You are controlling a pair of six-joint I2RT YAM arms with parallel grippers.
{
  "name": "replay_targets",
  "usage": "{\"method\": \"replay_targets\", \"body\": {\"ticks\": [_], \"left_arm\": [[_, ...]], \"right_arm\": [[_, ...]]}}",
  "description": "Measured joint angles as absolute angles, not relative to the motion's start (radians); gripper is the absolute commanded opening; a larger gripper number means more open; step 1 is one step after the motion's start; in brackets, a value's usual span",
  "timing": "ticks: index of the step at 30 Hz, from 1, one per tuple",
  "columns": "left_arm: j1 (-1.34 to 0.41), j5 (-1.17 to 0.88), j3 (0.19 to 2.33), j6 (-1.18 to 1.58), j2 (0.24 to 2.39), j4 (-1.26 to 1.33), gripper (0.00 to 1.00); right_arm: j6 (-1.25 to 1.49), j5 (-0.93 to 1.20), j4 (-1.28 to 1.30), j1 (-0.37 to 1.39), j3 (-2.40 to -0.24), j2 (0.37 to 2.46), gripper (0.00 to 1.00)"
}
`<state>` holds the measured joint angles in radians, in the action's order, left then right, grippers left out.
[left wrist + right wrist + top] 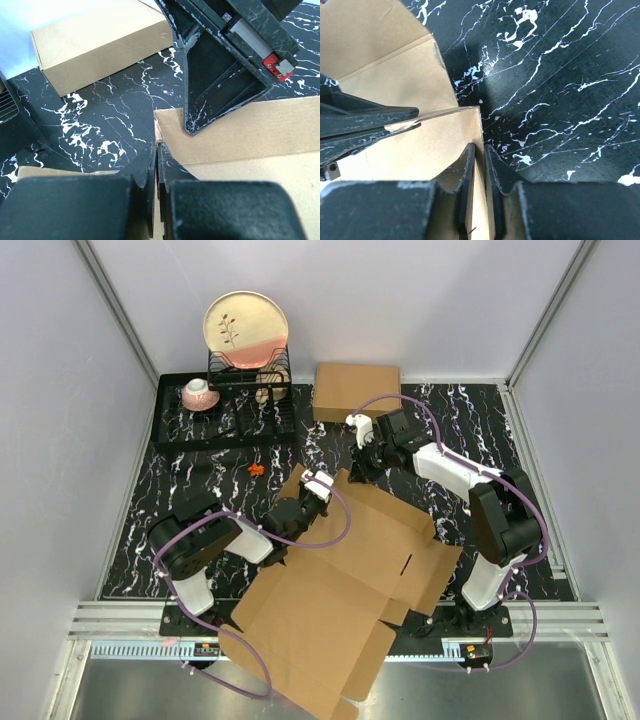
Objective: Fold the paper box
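Gripping the paper box (330, 575) at centre frame, we have our left tool (156, 152) and right tool (479, 150) each clamped on its raised flap.

Pale grey walls (400, 300) on three sides, metal posts (118, 310) at the back corners. Table covered by black mat (190, 490) with white veining. Silver rail (110, 618) along the near edge, steel sheet (570, 685) below it. Back left: black tray (161, 410), wire rack (250, 372), plate (246, 330) upright. Light even, shadows soft.
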<state>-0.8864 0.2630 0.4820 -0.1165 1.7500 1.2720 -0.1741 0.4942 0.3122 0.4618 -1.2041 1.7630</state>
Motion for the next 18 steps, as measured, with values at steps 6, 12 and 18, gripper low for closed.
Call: {"method": "replay_targets", "body": {"ticks": [6,12,18], "left_arm": [[-0.886,0.274,0.482,-0.122,1.751,1.261,0.23],[-0.890,0.335,0.484,-0.119,1.734,1.260,0.99],[-0.895,0.410,0.510,-0.099,1.476,1.187,0.99]], "right_arm": [[-0.158,0.508,0.313,0.462,-1.204,1.763,0.00],[-0.173,0.373,0.350,0.466,-1.204,1.759,0.00],[-0.200,0.148,0.376,0.493,-1.200,1.699,0.00]]}}
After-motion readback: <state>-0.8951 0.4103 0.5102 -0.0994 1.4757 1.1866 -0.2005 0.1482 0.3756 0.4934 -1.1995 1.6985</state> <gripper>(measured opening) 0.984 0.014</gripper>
